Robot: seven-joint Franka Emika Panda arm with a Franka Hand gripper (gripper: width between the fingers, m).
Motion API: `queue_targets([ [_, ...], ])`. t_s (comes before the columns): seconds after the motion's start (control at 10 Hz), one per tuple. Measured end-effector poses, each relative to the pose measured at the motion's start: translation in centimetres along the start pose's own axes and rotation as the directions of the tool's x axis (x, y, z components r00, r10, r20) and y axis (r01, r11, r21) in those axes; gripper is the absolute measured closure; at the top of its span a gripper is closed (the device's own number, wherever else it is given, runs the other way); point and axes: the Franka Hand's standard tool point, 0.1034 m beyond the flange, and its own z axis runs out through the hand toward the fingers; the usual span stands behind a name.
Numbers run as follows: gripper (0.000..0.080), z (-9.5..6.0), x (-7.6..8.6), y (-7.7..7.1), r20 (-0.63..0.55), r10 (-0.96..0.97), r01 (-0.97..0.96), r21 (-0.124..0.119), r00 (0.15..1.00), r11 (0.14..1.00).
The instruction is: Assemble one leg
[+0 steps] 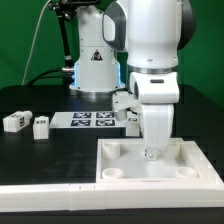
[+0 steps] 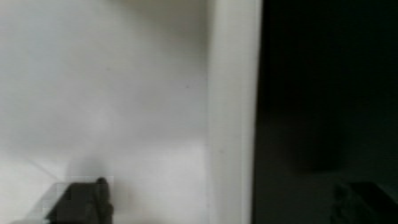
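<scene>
Two small white legs (image 1: 14,121) (image 1: 40,126) with black-and-white tags lie on the black table at the exterior view's left, far from the gripper. The large white tabletop (image 1: 200,160) with round corner sockets lies at the front. My gripper (image 1: 150,152) points straight down over the tabletop's back middle, close to its surface. In the wrist view my gripper (image 2: 217,205) is open. Its dark fingertips (image 2: 80,203) stand wide apart with the tabletop's back edge between them. Below them show a blurred white surface (image 2: 125,100) and dark table.
The marker board (image 1: 92,120) lies on the table behind the tabletop. More small white tagged parts (image 1: 126,112) sit beside the arm, partly hidden by it. The robot base (image 1: 95,60) stands at the back.
</scene>
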Motion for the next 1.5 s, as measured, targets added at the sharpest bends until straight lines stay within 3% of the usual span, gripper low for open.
queue_targets([
  [0.5,0.0151,-0.4,0.0,-0.4,0.003,0.040,-0.040,0.002,0.999,0.999],
  [0.9,0.0151,-4.3,-0.1,-2.6,0.013,0.148,-0.147,-0.026,0.989,0.989],
  [1.2,0.0151,-3.8,-0.2,-2.6,0.012,0.188,-0.188,-0.019,0.982,0.982],
  [1.5,0.0151,-3.7,-0.1,-2.7,0.006,0.433,-0.432,-0.020,0.902,0.901],
])
